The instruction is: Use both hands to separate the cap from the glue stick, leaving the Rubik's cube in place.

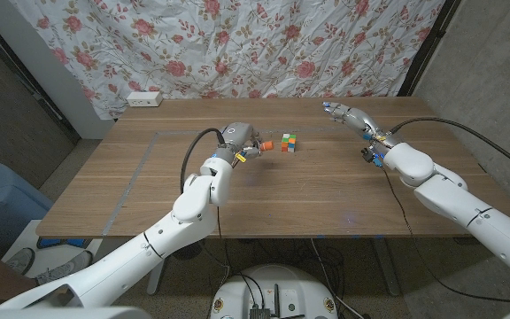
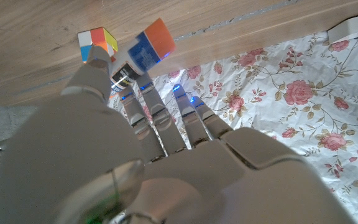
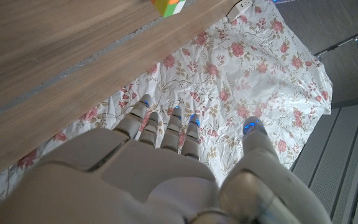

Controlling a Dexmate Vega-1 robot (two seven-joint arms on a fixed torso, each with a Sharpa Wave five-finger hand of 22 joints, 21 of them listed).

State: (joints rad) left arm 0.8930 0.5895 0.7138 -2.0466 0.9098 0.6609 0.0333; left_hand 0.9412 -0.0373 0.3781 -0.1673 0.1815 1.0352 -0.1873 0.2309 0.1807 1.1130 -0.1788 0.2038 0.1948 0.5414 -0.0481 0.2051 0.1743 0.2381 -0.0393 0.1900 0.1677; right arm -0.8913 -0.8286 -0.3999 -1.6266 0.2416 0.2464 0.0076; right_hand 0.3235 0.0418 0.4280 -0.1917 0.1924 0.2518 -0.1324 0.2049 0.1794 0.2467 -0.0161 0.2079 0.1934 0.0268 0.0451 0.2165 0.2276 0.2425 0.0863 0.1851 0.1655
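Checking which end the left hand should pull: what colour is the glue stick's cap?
Orange; the glue stick's cap shows best in the left wrist view, held in the left hand.

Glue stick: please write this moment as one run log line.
left hand: holds glue stick, cap on | right hand: open, far from it | cube: on table, beside stick

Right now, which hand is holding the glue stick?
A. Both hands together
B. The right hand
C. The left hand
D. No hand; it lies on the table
C: the left hand holds the glue stick between its fingers, just beside the Rubik's cube, while the right hand is up over the far right of the table, its fingers apart and holding nothing.
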